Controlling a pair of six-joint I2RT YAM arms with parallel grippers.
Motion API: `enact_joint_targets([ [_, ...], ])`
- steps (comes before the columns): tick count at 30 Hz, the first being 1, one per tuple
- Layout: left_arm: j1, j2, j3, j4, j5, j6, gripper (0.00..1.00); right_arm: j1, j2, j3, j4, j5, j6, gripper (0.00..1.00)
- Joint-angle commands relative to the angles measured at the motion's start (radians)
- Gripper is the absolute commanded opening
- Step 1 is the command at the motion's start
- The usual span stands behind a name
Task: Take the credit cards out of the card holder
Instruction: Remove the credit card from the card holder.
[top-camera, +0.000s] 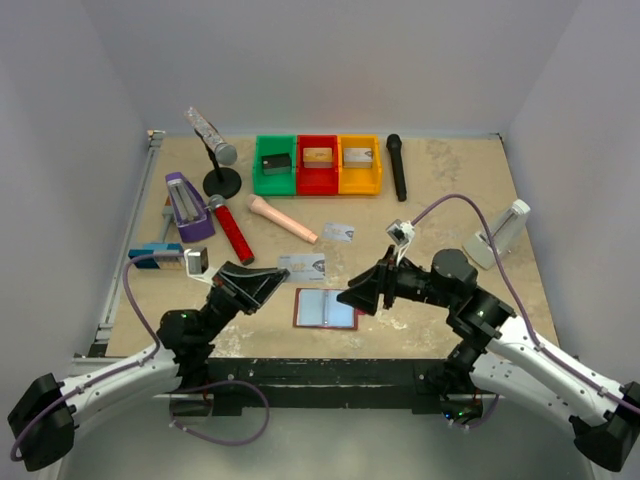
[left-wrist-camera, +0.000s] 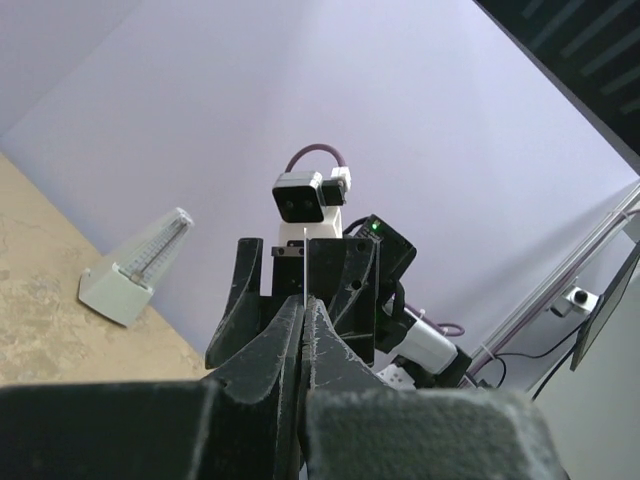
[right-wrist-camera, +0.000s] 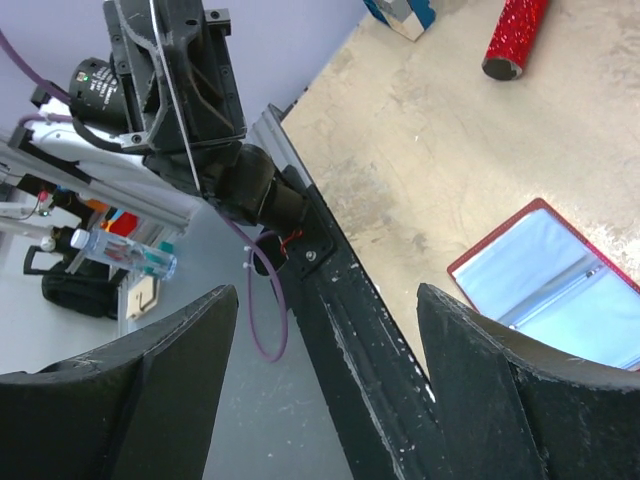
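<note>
The holder (top-camera: 325, 309) lay opened flat on the worktop (top-camera: 450, 180), near the front edge and between the two hands. Its pale blue pockets faced up, a pose that exposed the pocket mouths, presumably so that cards could be drawn out from above. Whether any card sat in the pockets could not be told: the sleeve seen in the right wrist view looked bare, but only part of it showed. A grey card (top-camera: 303, 266) appeared just beyond the holder's far left corner, at the tips of the left hand (left-wrist-camera: 303, 302). That hand's fingers were pressed together on a thin pale sliver, seen edge-on in its own wrist view. The sliver was judged to be the same card, pinched by one edge, and it was held well clear of the worktop. An edge pinch suits a thin flat thing that offers no other purchase. The right hand (right-wrist-camera: 325, 300) hovered at the holder's right side with its jaws spread wide and nothing between them, seemingly placed to take the card from the left hand. A second card (top-camera: 339, 232) lay flat farther back, apart from the holder and evidently already out of it. Near the far edge stood three bins side by side: the green bin (top-camera: 262, 185) held a dark block (top-camera: 276, 161), the red bin (top-camera: 318, 187) a tan block (top-camera: 318, 155), and the yellow bin (top-camera: 360, 187) a grey block (top-camera: 358, 156). None held a card.
</note>
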Motion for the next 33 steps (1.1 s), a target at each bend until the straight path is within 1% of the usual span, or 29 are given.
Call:
enact_joint_targets([
  [1, 0.003, -0.06, -0.181, -0.077, -0.037, 0.026, 0.0, -0.002, -0.025, 0.012, 0.007, 0.028, -0.035, 0.77],
  [4, 0.003, -0.05, -0.172, -0.08, -0.02, 0.032, 0.0, -0.002, 0.004, 0.035, 0.029, 0.013, -0.026, 0.77],
  [8, 0.003, -0.01, -0.173, -0.046, -0.017, 0.023, 0.0, -0.002, 0.053, 0.074, 0.105, -0.018, -0.003, 0.77],
  [16, 0.003, 0.062, -0.173, 0.018, 0.029, 0.012, 0.0, -0.002, 0.134, 0.14, 0.138, -0.047, 0.005, 0.77],
  [21, 0.003, 0.088, -0.172, 0.049, 0.039, 0.008, 0.0, -0.002, 0.202, 0.174, 0.135, -0.065, 0.009, 0.71],
  [24, 0.003, 0.087, -0.173, 0.052, 0.04, 0.009, 0.0, -0.002, 0.226, 0.18, 0.145, -0.07, 0.017, 0.61],
  [26, 0.003, 0.081, -0.175, 0.051, 0.034, 0.009, 0.0, -0.002, 0.235, 0.181, 0.15, -0.076, 0.021, 0.52],
  [28, 0.003, 0.073, -0.178, 0.04, 0.031, 0.011, 0.0, -0.002, 0.24, 0.177, 0.162, -0.082, 0.028, 0.38],
  [29, 0.003, 0.072, -0.178, 0.037, 0.029, 0.011, 0.0, -0.002, 0.242, 0.171, 0.171, -0.09, 0.032, 0.33],
  [30, 0.003, 0.07, -0.179, 0.035, 0.026, 0.011, 0.0, -0.002, 0.243, 0.164, 0.19, -0.101, 0.038, 0.26],
  [32, 0.003, 0.07, -0.179, 0.037, 0.023, 0.011, 0.0, -0.004, 0.243, 0.143, 0.249, -0.121, 0.058, 0.16],
  [33, 0.003, 0.07, -0.179, 0.038, 0.022, 0.011, 0.0, -0.004, 0.245, 0.137, 0.277, -0.134, 0.07, 0.09],
])
